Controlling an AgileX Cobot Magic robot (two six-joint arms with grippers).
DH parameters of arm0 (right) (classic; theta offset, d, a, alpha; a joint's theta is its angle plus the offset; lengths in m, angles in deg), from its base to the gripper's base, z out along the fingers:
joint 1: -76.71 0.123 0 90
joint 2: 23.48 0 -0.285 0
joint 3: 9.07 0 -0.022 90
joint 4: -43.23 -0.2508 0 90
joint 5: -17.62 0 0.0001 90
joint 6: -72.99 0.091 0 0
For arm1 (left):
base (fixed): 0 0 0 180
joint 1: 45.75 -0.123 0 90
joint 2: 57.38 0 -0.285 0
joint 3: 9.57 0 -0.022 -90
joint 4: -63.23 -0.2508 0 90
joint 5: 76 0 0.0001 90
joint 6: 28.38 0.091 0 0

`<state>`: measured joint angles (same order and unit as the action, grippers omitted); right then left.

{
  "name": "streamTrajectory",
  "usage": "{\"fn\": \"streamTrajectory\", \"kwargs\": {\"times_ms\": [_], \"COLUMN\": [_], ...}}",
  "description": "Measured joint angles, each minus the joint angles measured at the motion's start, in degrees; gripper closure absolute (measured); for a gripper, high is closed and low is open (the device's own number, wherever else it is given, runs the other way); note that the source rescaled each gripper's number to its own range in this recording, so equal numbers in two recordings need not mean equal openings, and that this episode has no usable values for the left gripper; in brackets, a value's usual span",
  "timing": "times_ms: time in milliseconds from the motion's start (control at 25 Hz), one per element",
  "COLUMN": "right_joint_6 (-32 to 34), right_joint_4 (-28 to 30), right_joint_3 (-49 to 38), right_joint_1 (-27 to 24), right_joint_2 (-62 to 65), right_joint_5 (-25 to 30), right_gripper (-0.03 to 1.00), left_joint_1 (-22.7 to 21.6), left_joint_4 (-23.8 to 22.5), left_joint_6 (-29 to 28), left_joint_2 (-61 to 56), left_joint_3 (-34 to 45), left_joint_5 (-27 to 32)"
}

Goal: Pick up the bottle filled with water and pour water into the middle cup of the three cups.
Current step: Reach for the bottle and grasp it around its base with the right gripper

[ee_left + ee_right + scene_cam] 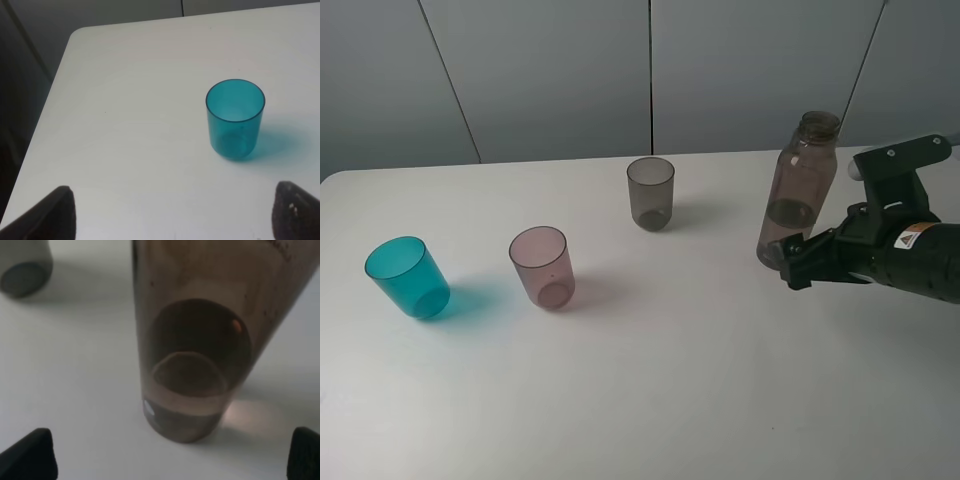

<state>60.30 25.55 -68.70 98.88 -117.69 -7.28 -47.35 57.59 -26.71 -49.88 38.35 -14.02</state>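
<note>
The right claw (788, 262) is open, its two dark fingers (30, 456) spread wider than the bottle (798, 190) and touching nothing. The bottle stands upright on the white table (670, 400) just ahead of that claw's fingertips, roughly centred on the gap between them, with its base close to the tips but apart from them. It has no cap on its threaded neck, and a shallow band of liquid shows low inside its smoky brown-pink wall. The smoky grey cup (650, 193) stands farther ahead of the right claw, beyond the bottle and off to one side, well apart from both. The middle cup (542, 266), pale pink and upright, stands farther still from the right claw, well apart from it, between the grey cup and the teal cup (408, 278). It looks empty. The left claw (175, 217) is also open, with its two fingertips wide apart at the edges of the wrist view and nothing between them. The teal cup stands upright ahead of the left claw, clear of both tips, near the table's corner.
</note>
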Motion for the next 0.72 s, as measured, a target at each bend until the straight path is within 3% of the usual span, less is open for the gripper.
{"fn": "streamTrajectory", "kwargs": {"times_ms": [240, 440, 720], "right_joint_6": [3.4, 8.5, 9.6], "right_joint_4": [-0.9, 3.4, 5.0], "right_joint_3": [0.0, 0.1, 0.1], "right_joint_1": [0.0, 0.0, 0.0], "right_joint_2": [-7.3, -12.6, -16.5], "right_joint_5": [-8.9, -16.9, -23.1], "right_gripper": [-0.03, -0.03, -0.03], "left_joint_1": [0.0, 0.0, 0.0], "left_joint_4": [0.0, 0.0, 0.0], "left_joint_6": [0.0, 0.0, 0.0], "left_joint_2": [0.0, 0.0, 0.0], "left_joint_3": [0.0, 0.0, 0.0], "left_joint_5": [0.0, 0.0, 0.0]}}
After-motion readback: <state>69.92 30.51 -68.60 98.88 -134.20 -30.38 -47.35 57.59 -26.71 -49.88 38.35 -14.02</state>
